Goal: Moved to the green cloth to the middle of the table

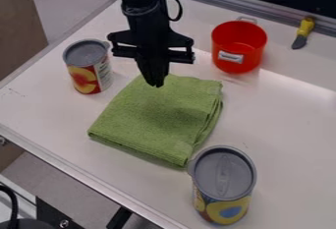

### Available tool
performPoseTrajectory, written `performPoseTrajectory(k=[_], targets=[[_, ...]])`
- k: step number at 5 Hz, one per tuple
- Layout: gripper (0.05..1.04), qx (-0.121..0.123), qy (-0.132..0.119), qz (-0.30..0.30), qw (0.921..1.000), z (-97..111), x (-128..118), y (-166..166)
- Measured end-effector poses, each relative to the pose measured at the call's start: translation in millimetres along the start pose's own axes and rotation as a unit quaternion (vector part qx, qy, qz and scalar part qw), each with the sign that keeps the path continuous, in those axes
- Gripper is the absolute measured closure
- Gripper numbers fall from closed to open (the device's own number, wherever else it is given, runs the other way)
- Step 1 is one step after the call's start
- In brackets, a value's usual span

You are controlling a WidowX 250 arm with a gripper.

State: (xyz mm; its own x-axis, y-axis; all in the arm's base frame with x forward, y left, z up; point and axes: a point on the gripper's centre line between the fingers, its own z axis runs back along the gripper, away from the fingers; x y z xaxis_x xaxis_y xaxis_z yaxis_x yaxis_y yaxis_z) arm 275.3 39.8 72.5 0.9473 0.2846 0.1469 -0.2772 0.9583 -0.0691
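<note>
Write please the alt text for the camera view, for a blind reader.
A black gripper, shut, hangs over the far edge of a folded green cloth on a white table. Nearby stand two cans and a red pot; a knife lies upper right.

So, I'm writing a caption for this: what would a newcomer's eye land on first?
Probably the folded green cloth, near the picture's middle on the white table, with the black gripper over its upper edge. Next, the bright red pot at the upper right, then the food can at the lower right.
</note>
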Motion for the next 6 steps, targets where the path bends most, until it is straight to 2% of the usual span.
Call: performPoseTrajectory(k=[1, 2, 3, 4, 5, 6], targets=[[0.867, 0.007, -0.013, 0.020, 0.9997, -4, 11, -2], [0.623, -0.001, -0.016, 0.001, 0.9999, -5, 18, -6], [0.323, 0.017, -0.031, -0.001, 0.9994, -2, 30, -3], [0.093, 0.023, -0.011, -0.031, 0.9992, -8, 35, -7], [0.083, 0.028, -0.020, -0.028, 0.9990, -9, 34, -25], [0.083, 0.024, -0.012, -0.028, 0.9992, -7, 28, -50]])
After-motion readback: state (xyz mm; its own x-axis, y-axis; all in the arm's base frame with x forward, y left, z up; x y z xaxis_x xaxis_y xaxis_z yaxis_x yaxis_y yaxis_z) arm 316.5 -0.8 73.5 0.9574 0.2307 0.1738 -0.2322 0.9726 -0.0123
